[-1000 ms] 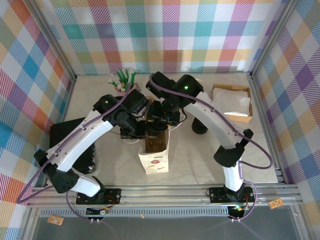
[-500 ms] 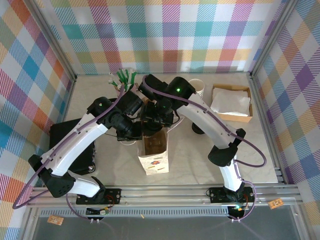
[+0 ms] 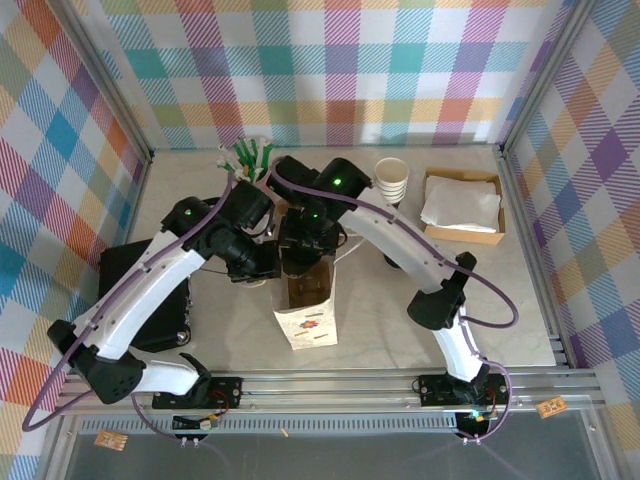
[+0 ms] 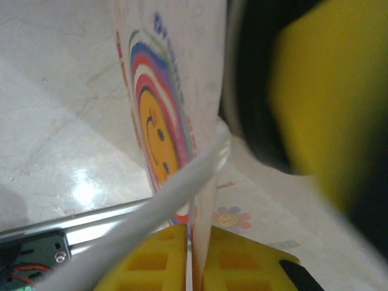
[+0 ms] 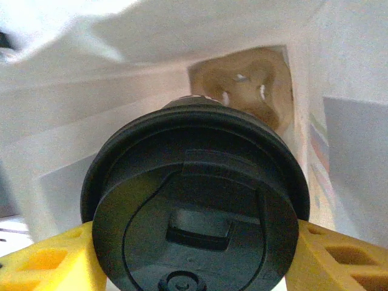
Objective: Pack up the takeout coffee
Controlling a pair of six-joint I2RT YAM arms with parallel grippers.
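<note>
Paper bag [image 3: 308, 318] upright at mid-desk, toward the near edge, mouth open upward. Printed side carries a rainbow and smiley face.

Left arm [image 3: 150, 290] reaches in from the left side of the desk [image 3: 500, 310]. Left jaws clamped on the bag's upper left wall: in the left wrist view the paper edge is pinched between the two yellow fingers [image 4: 145, 264], no gap beside the paper. A white handle strip [image 4: 170, 194] crosses in front of them.

Right arm [image 3: 400, 235] arches over from the right, wrist above the bag mouth. Right jaws clamped on the takeout coffee [image 5: 194, 200], one yellow finger [image 5: 339, 260] at each side just under the lid rim. Cup upright, round black lid facing the wrist camera. White bag walls rise to the left, right and behind it, brown bag floor visible beyond; cup sits in the mouth of the bag, depth cannot be told.

Elsewhere: stack of lidless cups [image 3: 391, 181] near the far edge, right of centre. Open cardboard box of white napkins [image 3: 462, 205] at the far right corner. Pink cup of green-white pens [image 3: 245, 160] near the far edge, left of centre. Black box [image 3: 135, 270] at the left edge, partly under the left arm.
</note>
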